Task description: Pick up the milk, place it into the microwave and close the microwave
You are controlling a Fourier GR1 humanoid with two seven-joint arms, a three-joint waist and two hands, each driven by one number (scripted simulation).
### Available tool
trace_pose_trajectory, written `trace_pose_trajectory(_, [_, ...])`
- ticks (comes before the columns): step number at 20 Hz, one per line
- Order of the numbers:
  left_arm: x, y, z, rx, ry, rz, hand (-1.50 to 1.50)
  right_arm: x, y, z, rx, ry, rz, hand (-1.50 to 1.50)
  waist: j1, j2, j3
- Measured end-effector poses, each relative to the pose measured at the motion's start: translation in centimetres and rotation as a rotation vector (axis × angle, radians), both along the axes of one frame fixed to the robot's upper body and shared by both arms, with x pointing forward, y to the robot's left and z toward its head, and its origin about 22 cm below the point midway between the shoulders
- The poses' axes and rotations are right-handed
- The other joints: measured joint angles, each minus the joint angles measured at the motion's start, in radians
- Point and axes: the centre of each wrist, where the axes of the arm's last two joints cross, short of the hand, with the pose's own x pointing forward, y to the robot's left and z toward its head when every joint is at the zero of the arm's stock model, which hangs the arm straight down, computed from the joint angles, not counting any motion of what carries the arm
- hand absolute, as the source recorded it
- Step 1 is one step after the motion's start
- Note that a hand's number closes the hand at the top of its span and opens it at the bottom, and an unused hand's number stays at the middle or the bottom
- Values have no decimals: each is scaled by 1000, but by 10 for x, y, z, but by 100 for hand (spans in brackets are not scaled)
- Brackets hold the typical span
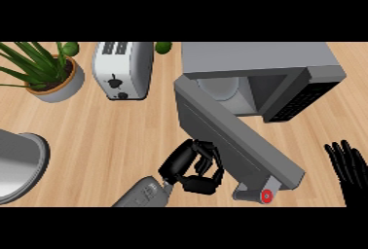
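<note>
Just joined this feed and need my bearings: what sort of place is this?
Most likely a kitchen counter: a grey microwave with its door open, a white slot toaster and a potted green plant on a light wooden worktop.

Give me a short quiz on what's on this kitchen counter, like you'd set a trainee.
1. True or false: the microwave has its door shut.
2. Which of the robot's hands is right beside the door? A) the left B) the right C) neither
3. Which appliance stands between the potted plant and the microwave?

Key
1. False: the door stands wide open.
2. A: the left hand, fingers curled, is by the door's outer side. The right hand rests open at the view's right edge.
3. The toaster.
</note>
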Motion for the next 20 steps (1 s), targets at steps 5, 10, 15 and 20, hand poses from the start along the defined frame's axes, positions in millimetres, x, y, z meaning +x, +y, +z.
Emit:
trace_pose_trajectory(5, [-2, -13, -11, -1, 21, 22, 150, 1, 6, 28, 7, -36, 56, -150, -23, 5, -1])
trace_pose_trajectory(10, [4, -23, -7, -16, 41, 36, 150, 5, 10, 47, 14, -57, 114, -150, -57, 14, -2])
trace_pose_trajectory(15, [8, -34, 6, -84, 38, 76, 150, 6, 15, 69, 0, -62, 185, -150, -88, 19, -3])
trace_pose_trajectory(20, [16, -41, 20, -147, 16, 175, 150, 11, 9, 88, -41, -77, 222, -150, -116, 25, -4])
